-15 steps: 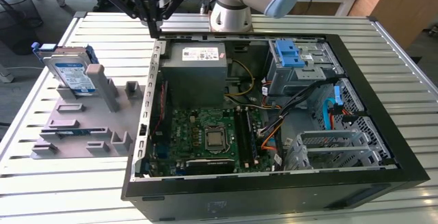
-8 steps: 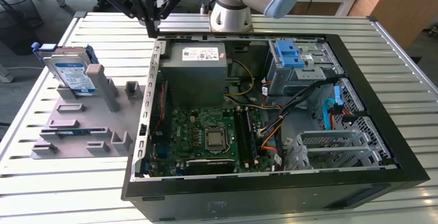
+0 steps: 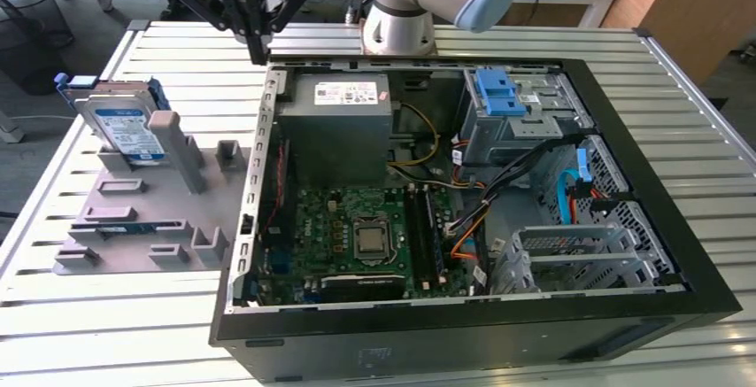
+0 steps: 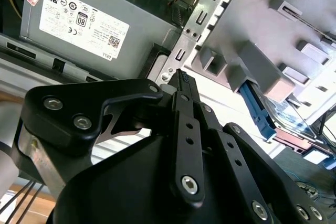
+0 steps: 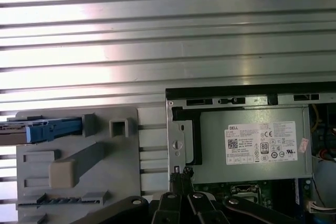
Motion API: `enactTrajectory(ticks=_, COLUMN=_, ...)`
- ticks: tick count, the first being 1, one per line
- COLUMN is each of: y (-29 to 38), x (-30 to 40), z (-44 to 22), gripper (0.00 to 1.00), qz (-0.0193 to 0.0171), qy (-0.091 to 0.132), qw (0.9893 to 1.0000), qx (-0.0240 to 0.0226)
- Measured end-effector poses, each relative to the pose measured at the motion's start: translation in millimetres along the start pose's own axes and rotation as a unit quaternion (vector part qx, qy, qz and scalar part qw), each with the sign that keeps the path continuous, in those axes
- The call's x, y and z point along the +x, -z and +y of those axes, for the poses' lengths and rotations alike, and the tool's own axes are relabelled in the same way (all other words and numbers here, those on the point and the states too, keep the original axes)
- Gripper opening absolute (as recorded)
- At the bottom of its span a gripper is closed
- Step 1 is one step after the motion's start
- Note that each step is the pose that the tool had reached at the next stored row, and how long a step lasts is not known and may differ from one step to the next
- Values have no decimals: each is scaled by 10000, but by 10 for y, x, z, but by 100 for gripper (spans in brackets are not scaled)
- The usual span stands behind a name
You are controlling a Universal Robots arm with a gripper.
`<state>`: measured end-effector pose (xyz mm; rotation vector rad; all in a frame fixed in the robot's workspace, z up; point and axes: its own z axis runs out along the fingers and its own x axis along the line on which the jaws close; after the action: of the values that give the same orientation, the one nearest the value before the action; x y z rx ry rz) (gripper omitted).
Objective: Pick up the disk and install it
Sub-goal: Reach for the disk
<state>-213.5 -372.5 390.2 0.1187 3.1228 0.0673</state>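
Presently the gripper (image 3: pixel 258 50) hangs over the far corner of the computer case (image 3: pixel 473 334), beside the power supply (image 3: pixel 343 112). Its fingers (image 4: pixel 182 85) are pressed together and hold nothing. Further out, toward the exterior view's left, a grey fixture (image 3: pixel 142 228) lies on the slatted bench (image 3: pixel 177 50). The disk (image 3: pixel 127 130) stands on edge at the far end of this fixture, well apart from the gripper. Treat the disk as rigid, fairly dense for its size and sensitive to shock. Its metal faces are likely slippery, so the blue bracket along its narrow sides is the better place to grip. Its long axis appears to run upward from the fixture, leaning slightly against a grey post. The labelled face points toward the near side of the exterior view.
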Motion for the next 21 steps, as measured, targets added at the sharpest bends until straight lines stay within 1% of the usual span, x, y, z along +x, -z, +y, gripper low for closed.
enactTrajectory(ticks=21, y=0, x=142, z=32, gripper=11, qz=0, qy=0, qw=10000, qx=0)
